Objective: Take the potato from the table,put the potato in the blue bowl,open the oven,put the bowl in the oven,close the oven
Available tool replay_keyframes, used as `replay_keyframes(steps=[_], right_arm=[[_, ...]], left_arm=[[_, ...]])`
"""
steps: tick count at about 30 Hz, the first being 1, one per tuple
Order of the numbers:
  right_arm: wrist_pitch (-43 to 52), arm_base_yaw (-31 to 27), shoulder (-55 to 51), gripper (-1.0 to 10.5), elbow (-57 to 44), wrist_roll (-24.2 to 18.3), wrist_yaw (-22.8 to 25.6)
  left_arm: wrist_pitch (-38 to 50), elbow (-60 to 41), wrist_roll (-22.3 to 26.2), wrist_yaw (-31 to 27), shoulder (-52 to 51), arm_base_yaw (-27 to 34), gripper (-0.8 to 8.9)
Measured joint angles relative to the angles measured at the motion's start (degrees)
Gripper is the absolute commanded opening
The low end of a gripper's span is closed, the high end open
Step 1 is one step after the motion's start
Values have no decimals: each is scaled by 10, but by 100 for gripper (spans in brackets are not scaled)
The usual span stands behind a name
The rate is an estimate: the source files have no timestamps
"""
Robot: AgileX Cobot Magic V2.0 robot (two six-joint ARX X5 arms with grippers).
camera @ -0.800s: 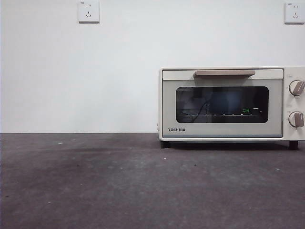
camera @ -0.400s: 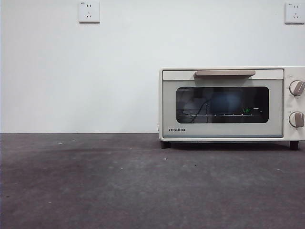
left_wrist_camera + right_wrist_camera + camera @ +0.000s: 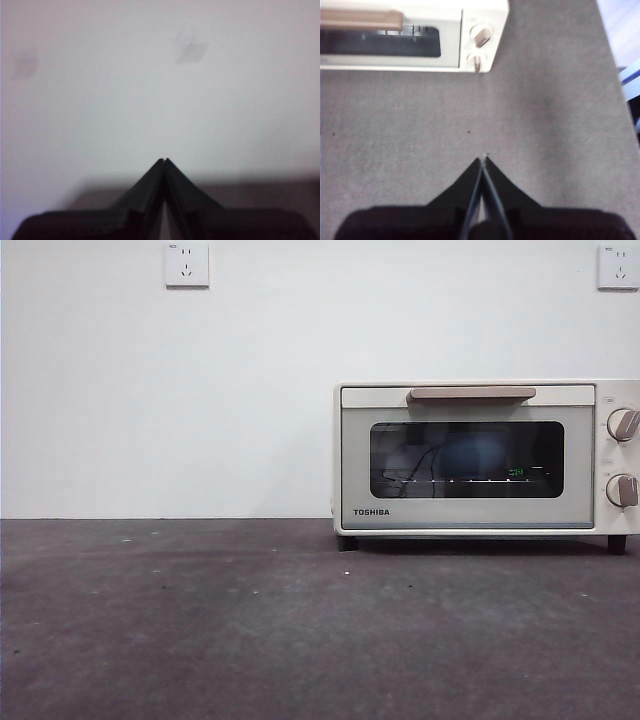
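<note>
Standing closed on the table (image 3: 200, 630), oven (image 3: 470, 460) with blue bowl (image 3: 472, 455) dimly behind its glass. Left gripper (image 3: 165, 161) and right gripper (image 3: 483, 160) both clenched, holding nothing.

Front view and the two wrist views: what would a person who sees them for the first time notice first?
First the cream-white oven, standing at the right on the dark grey table with its door shut; a bluish round shape, probably the blue bowl, shows dimly behind the glass. Then both pincers, shut and holding nothing: the right pincer over bare table in front of the oven, the left pincer facing a pale wall.
</note>
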Motion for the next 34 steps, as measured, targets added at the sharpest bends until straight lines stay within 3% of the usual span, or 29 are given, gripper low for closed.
replay_keyframes(steps=[4, 11, 22, 25, 28, 30, 34], right_arm=[[13, 0, 57, 1, 0, -2, 0], [132, 0, 164, 1, 0, -2, 2], [426, -9, 235, 1, -22, -2, -17], [556, -15, 176, 1, -135, -2, 0], [731, -7, 44, 1, -294, -2, 13], [849, 12, -70, 1, -398, -2, 0], [941, 7, -285, 1, -572, -3, -40]], left_arm=[[-90, -147, -33, -5, -94, -1, -4], [-134, -146, -48, 70, -97, 1, -4], [-137, -146, -48, 73, -64, 1, -4], [-142, -146, -48, 73, -58, 1, -4], [-143, -146, -48, 73, -56, 1, -4], [-143, -146, -48, 73, -54, 1, -4], [-143, -146, -48, 73, -50, 1, -4]])
